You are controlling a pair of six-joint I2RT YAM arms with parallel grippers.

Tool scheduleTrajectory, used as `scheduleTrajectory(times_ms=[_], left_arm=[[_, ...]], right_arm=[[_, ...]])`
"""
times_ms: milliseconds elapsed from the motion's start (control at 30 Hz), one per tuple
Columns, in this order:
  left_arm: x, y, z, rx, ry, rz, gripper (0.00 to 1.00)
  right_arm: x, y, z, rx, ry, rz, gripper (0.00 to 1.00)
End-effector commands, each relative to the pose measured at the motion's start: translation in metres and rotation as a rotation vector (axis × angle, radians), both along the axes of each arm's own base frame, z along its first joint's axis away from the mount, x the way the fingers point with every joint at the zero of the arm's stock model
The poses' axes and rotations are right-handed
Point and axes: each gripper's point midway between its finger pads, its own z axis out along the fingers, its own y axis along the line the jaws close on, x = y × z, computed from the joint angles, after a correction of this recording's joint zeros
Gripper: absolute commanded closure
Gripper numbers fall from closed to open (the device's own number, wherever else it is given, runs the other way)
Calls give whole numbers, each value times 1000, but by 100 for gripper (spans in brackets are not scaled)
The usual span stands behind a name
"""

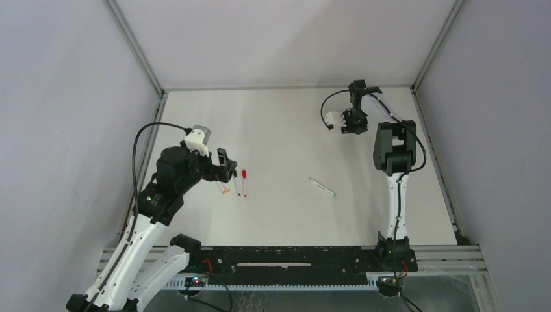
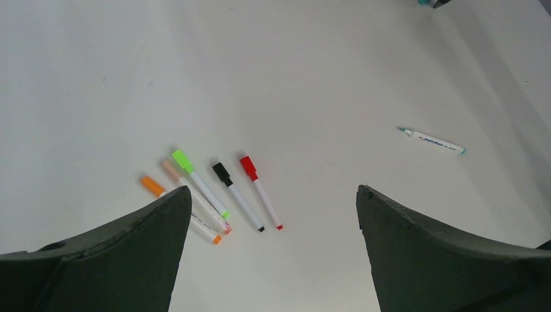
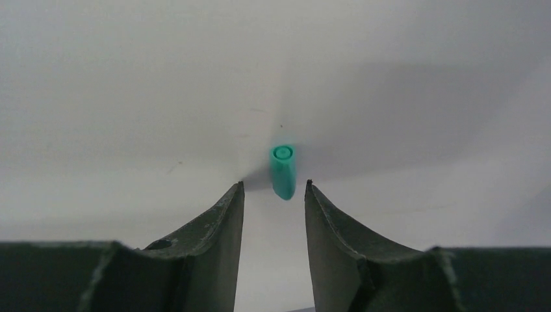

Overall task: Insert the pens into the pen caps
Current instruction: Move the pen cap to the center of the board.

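Several capped pens lie side by side on the white table: an orange one (image 2: 154,186), a green one (image 2: 198,182), a black one (image 2: 238,196) and a red one (image 2: 260,191). My left gripper (image 2: 273,190) hangs wide open high above them, holding nothing. An uncapped teal-tipped pen (image 1: 322,187) (image 2: 432,141) lies alone mid-table. At the far right of the table my right gripper (image 1: 354,123) (image 3: 274,185) is low, its jaws apart. A teal pen cap (image 3: 283,172) lies at its fingertips, nearer the right finger, with a gap on the left.
Grey walls and metal frame posts enclose the table on the left, back and right. The right arm's upright link (image 1: 392,148) stands between its base and the back right corner.
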Motion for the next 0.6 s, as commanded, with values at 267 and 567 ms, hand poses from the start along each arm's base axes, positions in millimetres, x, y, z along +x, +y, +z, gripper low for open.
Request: scheduleTrajectory(times_ms=[267, 567], left_arm=[[1, 0, -11, 3, 22, -11, 0], [1, -1, -10, -3, 21, -18, 0]], right_arm=[[0, 12, -6, -22, 44, 62, 71], [-27, 36, -2, 16, 104, 40, 96]])
